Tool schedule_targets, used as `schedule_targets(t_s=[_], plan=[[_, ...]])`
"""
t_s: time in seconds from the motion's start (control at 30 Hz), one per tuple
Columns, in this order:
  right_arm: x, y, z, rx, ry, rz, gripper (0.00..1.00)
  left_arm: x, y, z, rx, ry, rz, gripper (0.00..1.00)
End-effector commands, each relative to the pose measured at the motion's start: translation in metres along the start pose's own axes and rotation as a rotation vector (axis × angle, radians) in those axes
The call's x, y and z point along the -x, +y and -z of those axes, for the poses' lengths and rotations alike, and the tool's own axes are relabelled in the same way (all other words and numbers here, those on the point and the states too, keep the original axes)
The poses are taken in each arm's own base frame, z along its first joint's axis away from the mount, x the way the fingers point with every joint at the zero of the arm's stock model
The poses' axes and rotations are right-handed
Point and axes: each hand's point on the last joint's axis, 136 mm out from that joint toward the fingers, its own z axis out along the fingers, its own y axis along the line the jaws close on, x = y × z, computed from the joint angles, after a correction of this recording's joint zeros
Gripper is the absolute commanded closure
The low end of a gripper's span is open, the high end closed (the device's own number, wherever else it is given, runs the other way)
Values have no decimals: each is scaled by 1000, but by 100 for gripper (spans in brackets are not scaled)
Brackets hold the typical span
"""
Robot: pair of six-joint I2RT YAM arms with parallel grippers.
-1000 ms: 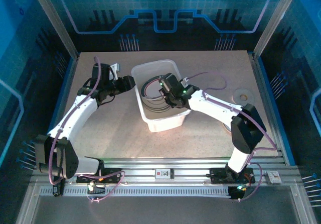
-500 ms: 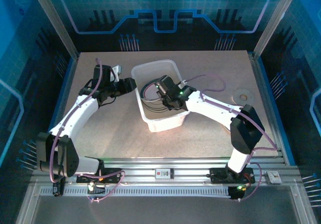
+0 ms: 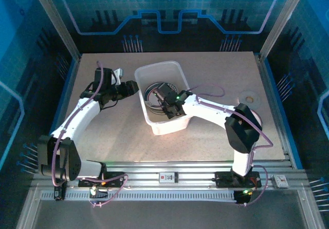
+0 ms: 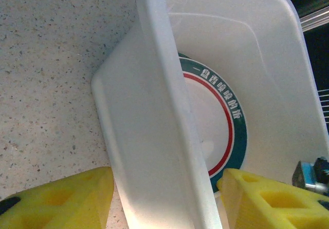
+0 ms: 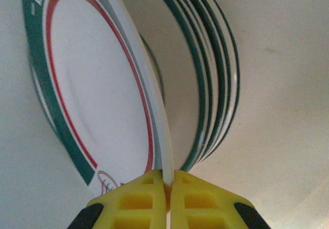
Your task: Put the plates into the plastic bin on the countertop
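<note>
While the right claw (image 5: 168,176) is clenched on the rim of one plate (image 5: 92,85), held on edge inside the plastic bin (image 3: 160,64) beside the other plates (image 5: 213,85) in it, and the left claw (image 4: 164,198) straddles the bin's wall, most seem binned and this one awaits release.

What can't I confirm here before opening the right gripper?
- Plates in the plastic bin, count: top view, right gripper covers the stack.
- Held plate's far edge, landed or not: right wrist view, cut off.
</note>
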Motion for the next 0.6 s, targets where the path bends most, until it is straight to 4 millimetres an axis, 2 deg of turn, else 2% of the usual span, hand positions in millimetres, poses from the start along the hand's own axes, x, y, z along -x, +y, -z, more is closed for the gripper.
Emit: schedule_targets(t_s=[0.0,0.23,0.43,0.57], plan=[[-15,3,2,-13,32,-28,92,-1,-2,0,-29,5,13,41],[-11,-5,-7,-28,1,-46,91,-2,-1,1,-31,7,18,41],[-7,-5,-5,-3,-26,-30,79,-2,0,0,-27,10,23,41],[-7,-2,-9,17,-20,9,65,-3,2,0,-19,14,19,41]])
